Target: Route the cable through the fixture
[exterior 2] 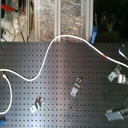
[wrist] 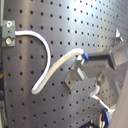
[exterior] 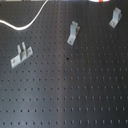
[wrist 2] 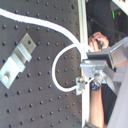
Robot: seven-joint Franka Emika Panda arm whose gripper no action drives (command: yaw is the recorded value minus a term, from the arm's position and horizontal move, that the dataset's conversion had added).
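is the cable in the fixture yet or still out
Out. In the first exterior view the cable curves across the board's far corner, well apart from the fixture, whose tab holds nothing.

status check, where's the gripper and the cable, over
Gripper shut on the cable near its end. Cable loops over the board, clear of the fixture. Nothing in the way.

— What does the hand [wrist: 92, 67] look like in the first wrist view?
— Grey metal fingers [wrist: 120, 54], blocky and angular, with a blue patch beside them.
— And in the second wrist view?
— The same grey metal, a small blue part just beneath it.
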